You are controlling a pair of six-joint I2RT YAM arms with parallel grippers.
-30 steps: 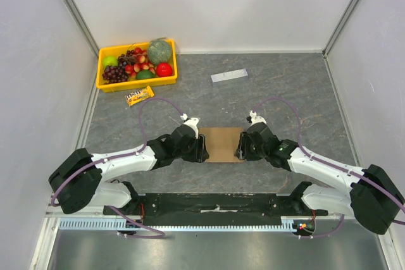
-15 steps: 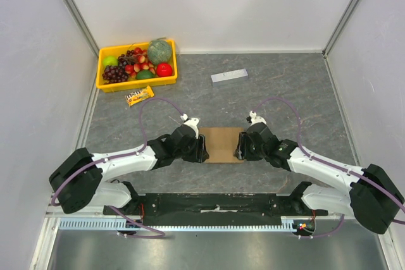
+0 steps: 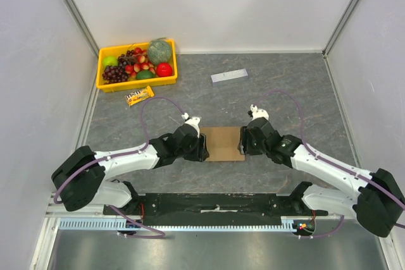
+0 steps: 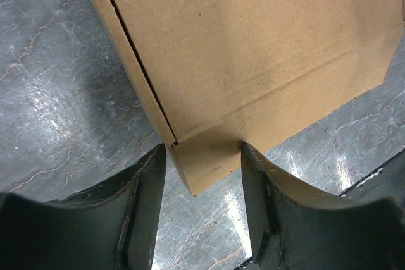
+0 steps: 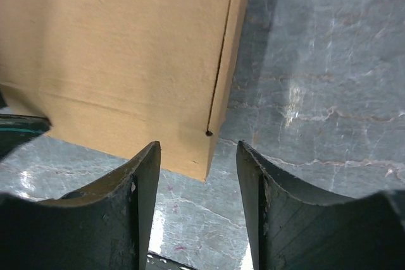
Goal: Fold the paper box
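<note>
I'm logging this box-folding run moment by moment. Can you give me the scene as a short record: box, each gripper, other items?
paper box: shallow brown cardboard box, lying flat on the table between the two arms
left gripper: open, fingers on either side of a corner at the box's left end
right gripper: open, fingers on either side of a corner at the box's right end
other items: yellow fruit tray at far left; snack bar just in front of it; grey-white strip beyond the box

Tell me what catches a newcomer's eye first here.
A flat brown paper box lies at the near middle of the grey table, with the left gripper and right gripper open at its two ends. A yellow tray of colourful fruit sits in the far left corner.
</note>
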